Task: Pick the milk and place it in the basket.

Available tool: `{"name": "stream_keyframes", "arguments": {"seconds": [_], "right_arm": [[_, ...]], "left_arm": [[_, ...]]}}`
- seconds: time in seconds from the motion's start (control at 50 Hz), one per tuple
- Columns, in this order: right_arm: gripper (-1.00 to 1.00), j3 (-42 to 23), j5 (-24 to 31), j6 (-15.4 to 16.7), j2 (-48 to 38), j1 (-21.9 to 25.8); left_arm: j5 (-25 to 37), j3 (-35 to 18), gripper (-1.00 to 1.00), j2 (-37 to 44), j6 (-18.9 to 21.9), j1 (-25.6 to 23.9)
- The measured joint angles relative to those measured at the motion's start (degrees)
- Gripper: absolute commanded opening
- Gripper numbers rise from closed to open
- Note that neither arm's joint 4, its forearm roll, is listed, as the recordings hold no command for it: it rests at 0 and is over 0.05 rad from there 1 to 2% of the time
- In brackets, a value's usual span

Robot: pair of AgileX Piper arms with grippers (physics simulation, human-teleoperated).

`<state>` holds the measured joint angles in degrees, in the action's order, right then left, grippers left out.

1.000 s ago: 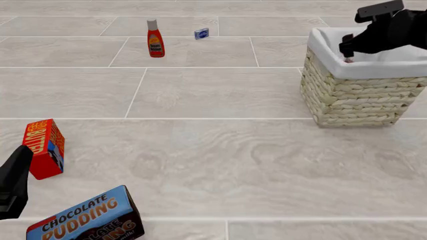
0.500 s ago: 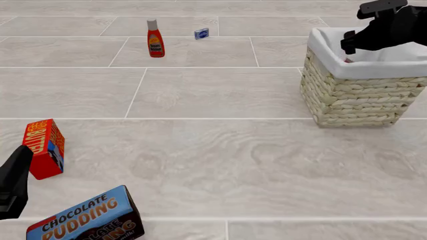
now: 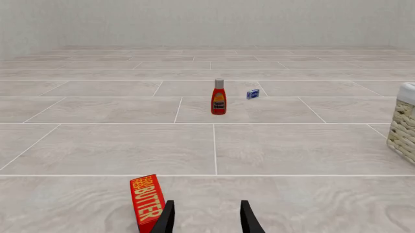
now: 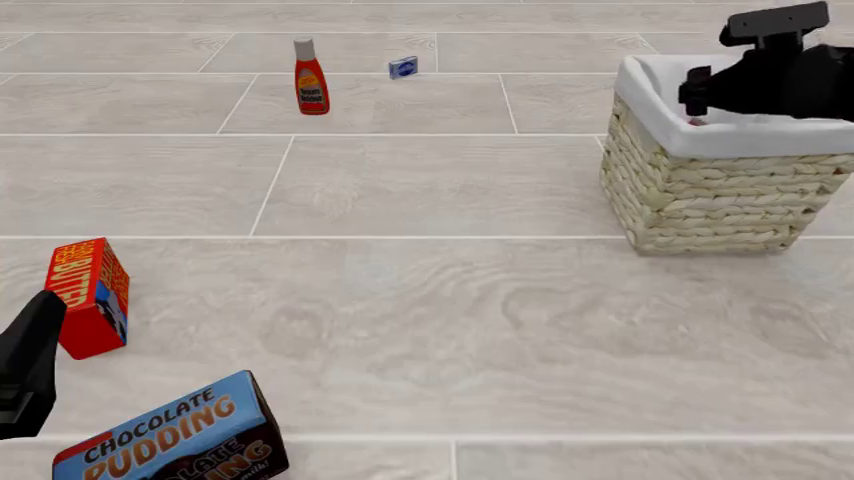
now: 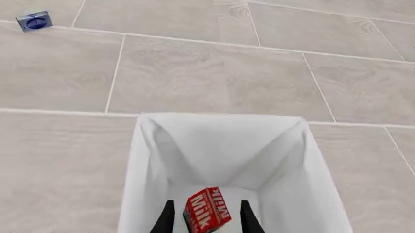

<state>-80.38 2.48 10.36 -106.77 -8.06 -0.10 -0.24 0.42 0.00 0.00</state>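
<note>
- The milk [image 5: 207, 211], a small carton with a red top and white lettering, sits inside the basket [image 4: 707, 195], on the white cloth at the bottom, tilted a little.
- The right tool [image 5: 206, 221] hangs just above the basket's opening, its two dark fingers [image 5: 167, 218] standing either side of the carton; whether they touch it or press on it cannot be told.
- In the front view the right tool [image 4: 697, 95] is over the basket's opening, at the far right of the counter [image 4: 441, 300].
- The basket is square, woven of pale straw, with a white liner folded over its rim.
- A red ketchup bottle [image 4: 311, 78] with a white cap stands upright at the far side of the counter, with a small blue packet [image 4: 403, 67] just beside it, to its right.
- At the near left stands a red-orange butter box [image 4: 88, 297], and near it lies a chocolate pudding box [image 4: 174, 432].
- The left tool [image 3: 207, 221] hovers low at the near left edge, its fingers parted with nothing between them, the butter box just beside it.
</note>
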Motion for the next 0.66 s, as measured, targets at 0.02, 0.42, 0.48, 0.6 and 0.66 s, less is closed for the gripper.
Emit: {"name": "stream_keyframes", "arguments": {"seconds": [0.02, 0.42, 0.48, 0.6, 0.66], "right_arm": [[1.0, 1.2, -1.1, -0.3, 0.6, 0.0], [1.0, 20.7, -18.3, -3.5, 12.9, -0.1], [1.0, 22.9, -20.1, -3.8, 14.7, 0.0], [1.0, 27.2, -23.1, -4.2, 18.0, 0.2], [1.0, 29.3, -24.4, -4.4, 19.5, 0.4]], "left_arm": [[0.0, 0.0, 1.0, 0.0, 0.0, 0.0], [0.0, 0.0, 1.0, 0.0, 0.0, 0.0], [0.0, 0.0, 1.0, 0.0, 0.0, 0.0], [0.0, 0.0, 1.0, 0.0, 0.0, 0.0], [0.0, 0.0, 1.0, 0.0, 0.0, 0.0]]}}
